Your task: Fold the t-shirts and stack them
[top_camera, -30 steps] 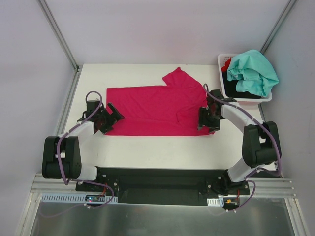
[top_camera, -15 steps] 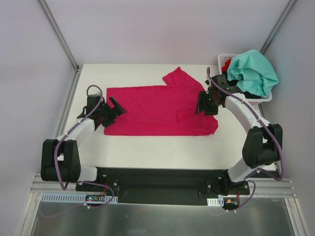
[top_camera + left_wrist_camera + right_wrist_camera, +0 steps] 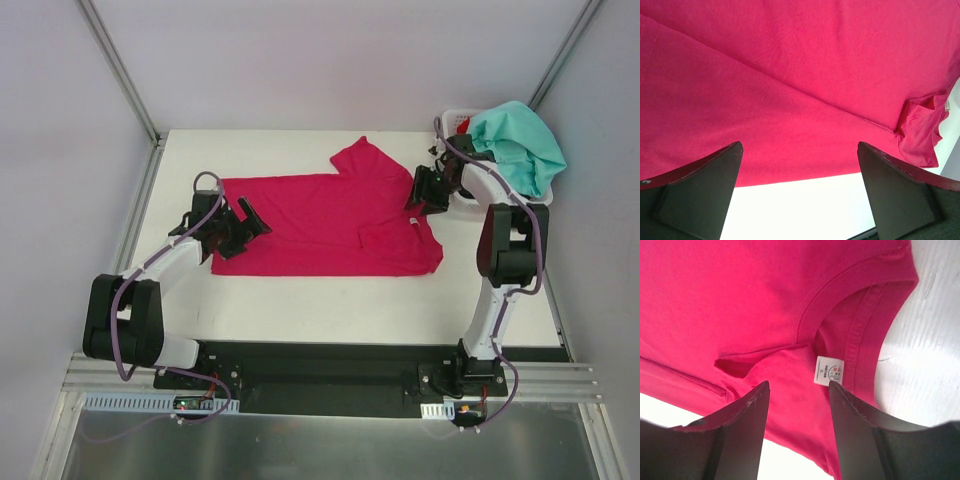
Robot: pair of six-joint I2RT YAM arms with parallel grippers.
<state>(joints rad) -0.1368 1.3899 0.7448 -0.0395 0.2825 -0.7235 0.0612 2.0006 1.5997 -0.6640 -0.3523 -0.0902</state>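
We are hovering left gripper [image 3: 250, 222] and right gripper [image 3: 418, 194], both released, over the magenta shirt [image 3: 320, 225]; the teal shirt [image 3: 515, 150] is hiding most of the basket [image 3: 454, 114].

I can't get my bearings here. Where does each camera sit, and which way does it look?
Top external: above and behind, looking down at the table; shows left pincer and right pincer.
Left wrist: on the left arm, looking past its open fingers at the pink t-shirt.
Right wrist: on the right arm, looking past its fingers at the collar label.
Shared: all see the pink t-shirt.
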